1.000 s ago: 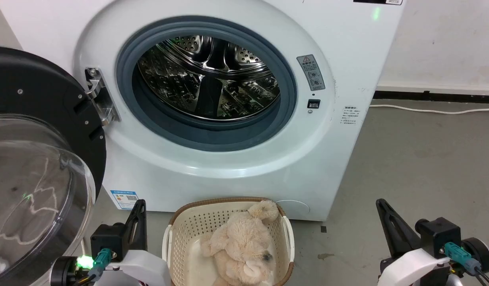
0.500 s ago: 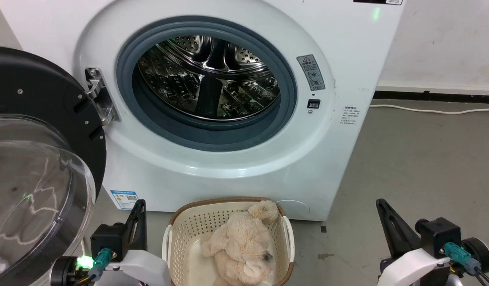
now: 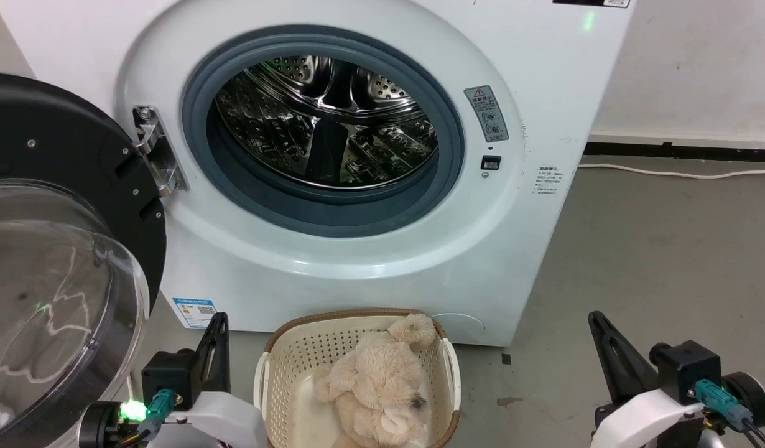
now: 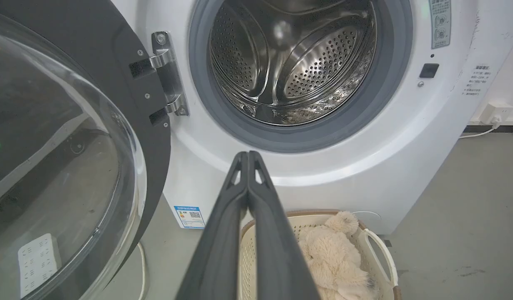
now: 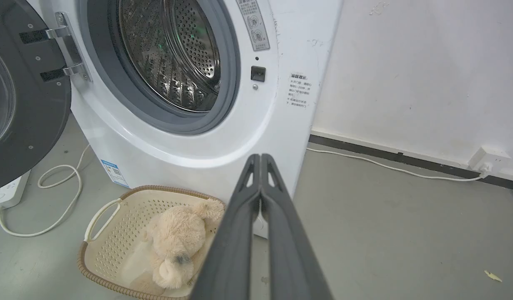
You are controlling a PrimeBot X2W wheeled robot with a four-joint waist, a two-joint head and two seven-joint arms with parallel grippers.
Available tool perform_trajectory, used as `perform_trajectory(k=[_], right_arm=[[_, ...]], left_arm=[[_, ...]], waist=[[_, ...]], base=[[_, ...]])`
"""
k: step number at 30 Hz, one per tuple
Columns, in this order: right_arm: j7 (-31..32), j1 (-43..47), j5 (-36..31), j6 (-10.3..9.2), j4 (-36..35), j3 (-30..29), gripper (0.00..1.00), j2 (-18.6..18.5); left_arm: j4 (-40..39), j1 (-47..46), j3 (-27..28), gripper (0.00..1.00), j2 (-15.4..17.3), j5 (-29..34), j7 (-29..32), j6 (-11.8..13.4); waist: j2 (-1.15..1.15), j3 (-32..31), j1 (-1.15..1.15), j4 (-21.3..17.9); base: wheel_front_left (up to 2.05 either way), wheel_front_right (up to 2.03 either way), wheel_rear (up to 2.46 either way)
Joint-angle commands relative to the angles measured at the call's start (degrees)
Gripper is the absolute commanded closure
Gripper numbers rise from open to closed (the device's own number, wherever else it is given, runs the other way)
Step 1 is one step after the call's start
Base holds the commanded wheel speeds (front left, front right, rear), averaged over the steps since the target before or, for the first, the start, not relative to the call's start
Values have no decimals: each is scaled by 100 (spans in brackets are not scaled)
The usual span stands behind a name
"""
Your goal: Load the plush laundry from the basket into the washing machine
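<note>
The left gripper [image 4: 248, 155], two long dark fingers, is pressed fully together with nothing between its tips. The right gripper [image 5: 260, 157] is likewise closed and empty. In the head view they flank the small cream-white perforated plastic basket [image 3: 298, 348] with its brown woven-look rim, the left one just beside it and the right one well apart, and neither touches it.

The fluffy cream-beige plush bear [image 3: 376, 386] lies inside the basket, one rounded limb resting against the rim nearest the machine. The basket sits on the floor just in front of the large white front-loading washing machine [image 3: 357, 264].

The machine's black-rimmed door [image 3: 59, 143] with its bulging clear glass stands swung wide to the left. That leaves the grey rubber gasket ring [image 3: 333, 214] and the shiny perforated steel drum [image 3: 323, 118] unobstructed directly above the basket.

The grey concrete floor [image 3: 656, 261] lies bare to the right. A thin white cable [image 3: 668, 173] runs along the foot of the white wall [image 3: 700, 68].
</note>
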Motion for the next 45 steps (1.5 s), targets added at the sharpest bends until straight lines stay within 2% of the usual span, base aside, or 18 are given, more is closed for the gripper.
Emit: perform_trajectory(k=[1,16,17,45], right_arm=[[2,-68,-35,3,-25,-1,100,-4],[2,-68,-35,3,-25,-1,100,-4],[0,0,0,0,0,1,0,0],[-302,33,471,1,22,31,0,-1]], left_arm=[[9,-84,3,100,0,16,2,-25],[9,-84,3,100,0,16,2,-25],[0,0,1,0,0,0,0,0],[327,-194,-312,0,0,-475,-302,19]], waist=[[0,0,0,0],[0,0,0,0],[0,0,0,0],[0,262,0,-108]], base=[[0,0,0],[0,0,0],[0,0,0],[0,0,0]])
